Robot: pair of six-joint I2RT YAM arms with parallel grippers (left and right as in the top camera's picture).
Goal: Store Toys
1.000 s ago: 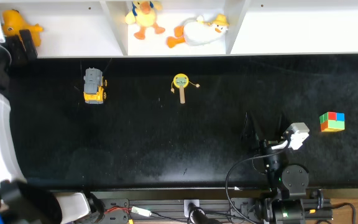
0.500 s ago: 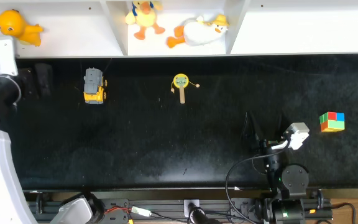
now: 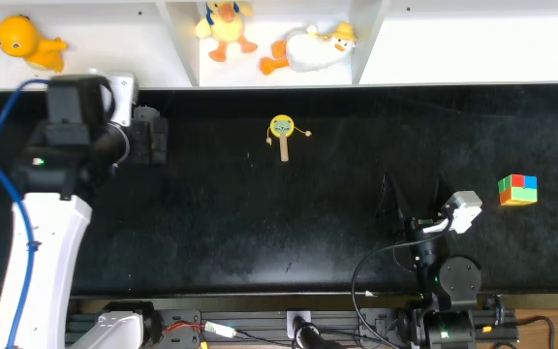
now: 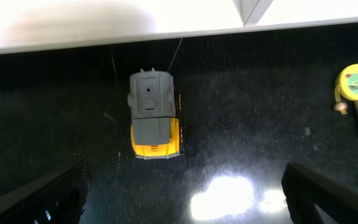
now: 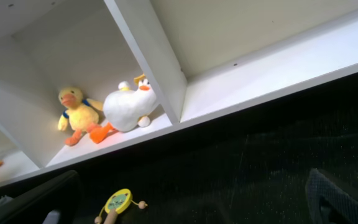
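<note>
Left arm: left end effector (image 3: 151,136) sits at the far left of the surface (image 3: 260,233), close to the shelf (image 3: 453,58) edge. Fingers spread wide, nothing held. In its wrist view the truck (image 4: 154,115) stands on the surface below and between the spread fingers, touching neither. The truck has a grey body; its yellow end faces away from the shelf and its grey end lies just short of the shelf's front edge.

Right arm: right end effector (image 3: 410,199) is raised over the right part of the surface, near its own base. Fingers apart, grasping nothing.

Toys on the surface:
- rattle (image 3: 283,131), round yellow head with a wooden handle, mid-surface near the shelf, well to the right of the truck.
- cube (image 3: 517,190), multicoloured, far right, near the right end effector but apart from it.

Toys in the shelf:
- duck (image 3: 27,41), yellow-orange, in the left compartment.
- plush duck (image 3: 226,24) and white goose (image 3: 310,47) side by side in the middle compartment, the goose toward the right divider.

The right wrist view also shows the plush duck, the goose and the rattle.
</note>
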